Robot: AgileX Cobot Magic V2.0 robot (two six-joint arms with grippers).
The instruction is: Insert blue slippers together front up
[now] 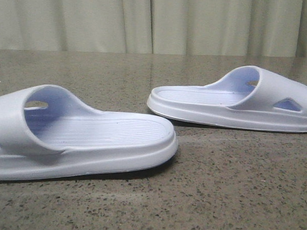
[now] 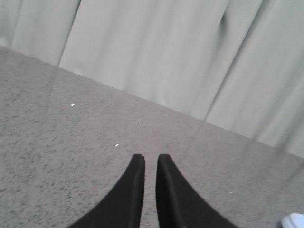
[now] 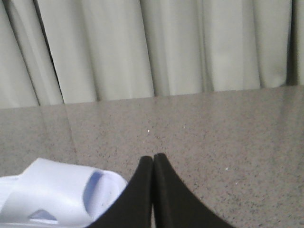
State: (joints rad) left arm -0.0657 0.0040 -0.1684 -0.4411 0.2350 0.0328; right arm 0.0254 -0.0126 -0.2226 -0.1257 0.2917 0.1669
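Two pale blue-white foam slippers lie on the speckled table, soles down. The near slipper [image 1: 92, 140] is at the front left, its strap to the left. The far slipper [image 1: 229, 100] is at the right, its strap to the right with a triangular cutout. No gripper shows in the front view. My left gripper [image 2: 150, 159] hovers over bare table, its black fingers nearly together with a thin gap and nothing between them; a slipper's edge [image 2: 293, 221] shows at the frame corner. My right gripper [image 3: 153, 157] is shut and empty, beside one slipper [image 3: 57, 194].
The grey-brown speckled table [image 1: 231, 188] runs back to a pale pleated curtain [image 1: 156, 22] along its far edge. Between the two slippers there is a gap of bare tabletop.
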